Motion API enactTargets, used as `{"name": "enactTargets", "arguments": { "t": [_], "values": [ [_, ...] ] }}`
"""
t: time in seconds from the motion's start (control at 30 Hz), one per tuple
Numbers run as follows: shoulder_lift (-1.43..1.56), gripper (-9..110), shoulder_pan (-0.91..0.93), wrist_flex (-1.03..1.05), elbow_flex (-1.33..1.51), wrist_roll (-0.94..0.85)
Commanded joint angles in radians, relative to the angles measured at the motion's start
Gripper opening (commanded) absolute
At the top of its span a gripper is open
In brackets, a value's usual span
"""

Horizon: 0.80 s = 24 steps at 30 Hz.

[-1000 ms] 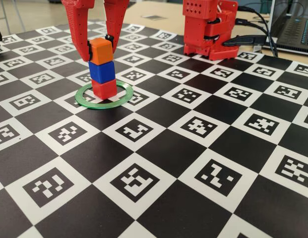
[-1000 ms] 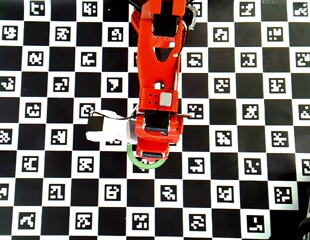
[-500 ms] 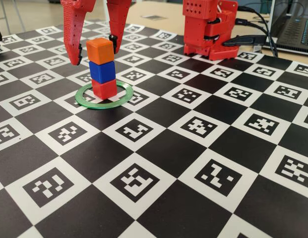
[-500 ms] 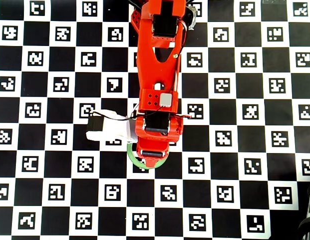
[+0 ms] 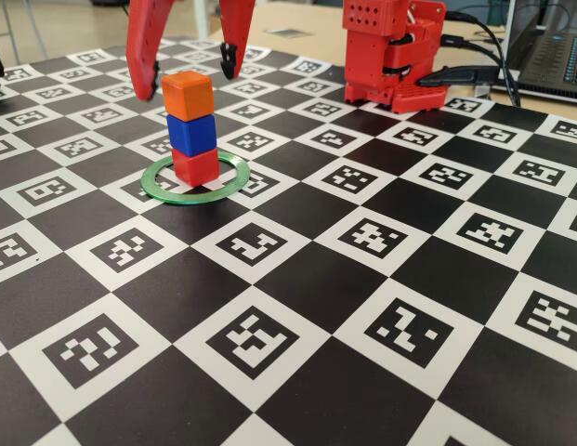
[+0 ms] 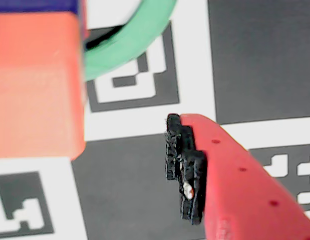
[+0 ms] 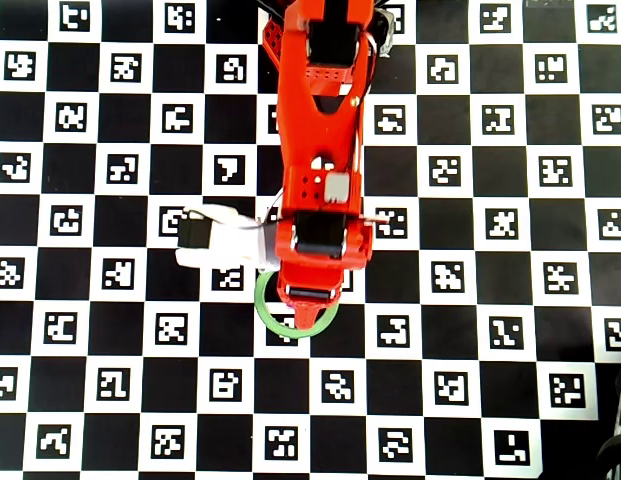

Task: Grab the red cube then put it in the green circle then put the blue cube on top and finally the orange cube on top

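So the stack is basically done: red cube (image 5: 196, 165) sits inside the green ring (image 5: 234, 182), blue cube (image 5: 192, 135) on top of it, orange cube (image 5: 188, 94) capping the whole thing. In the fixed view the tower stands roughly centred in the ring from left to right, and each cube is twisted a little against the one under it, so it's not a perfectly clean column but it looks stable enough. All three are matte plastic with softly rounded edges, same size, and orange reads clearly lighter than the red at the bottom.

The claw (image 5: 190, 67) hangs right above and around the top of the stack, spread wide, holding nothing. One finger tip is left of the orange cube, the other behind and to its right, both clear of it. That makes sense for a release: the gap gives the cube room so nothing gets nudged.

The wrist view shows the orange cube (image 6: 37, 85) big and blurry at left, with one black-padded finger (image 6: 184, 167) well apart from it over the bench (image 6: 259, 55).

Overhead, the arm (image 7: 320, 150) covers the cubes; only part of the ring (image 7: 265, 312) peeks out.
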Motion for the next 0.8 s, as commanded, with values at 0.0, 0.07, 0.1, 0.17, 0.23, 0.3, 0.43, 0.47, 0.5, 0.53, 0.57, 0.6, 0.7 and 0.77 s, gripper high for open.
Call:
{"name": "enactTargets", "arguments": {
  "t": [0.0, 0.07, 0.1, 0.17, 0.23, 0.3, 0.43, 0.47, 0.5, 0.53, 0.57, 0.6, 0.7, 0.77],
  "values": [
    [0.137, 33, 0.029, -0.015, -0.038, -0.003],
    [0.155, 28, 0.046, -0.035, -0.021, -0.011],
    [0.164, 25, 0.052, -0.044, -0.009, -0.015],
    [0.193, 19, 0.060, -0.069, 0.029, -0.028],
    [0.236, 16, 0.067, -0.103, 0.081, -0.041],
    [0.282, 13, 0.078, -0.138, 0.130, -0.057],
    [0.356, 4, 0.112, -0.195, 0.202, -0.080],
    [0.371, 2, 0.121, -0.206, 0.216, -0.086],
    [0.388, -1, 0.132, -0.219, 0.233, -0.094],
    [0.408, -4, 0.141, -0.236, 0.253, -0.098],
    [0.431, -6, 0.152, -0.253, 0.275, -0.104],
    [0.453, -6, 0.161, -0.272, 0.298, -0.114],
    [0.500, -6, 0.181, -0.270, 0.334, -0.186],
    [0.540, -6, 0.193, -0.272, 0.373, -0.245]
  ]
}}
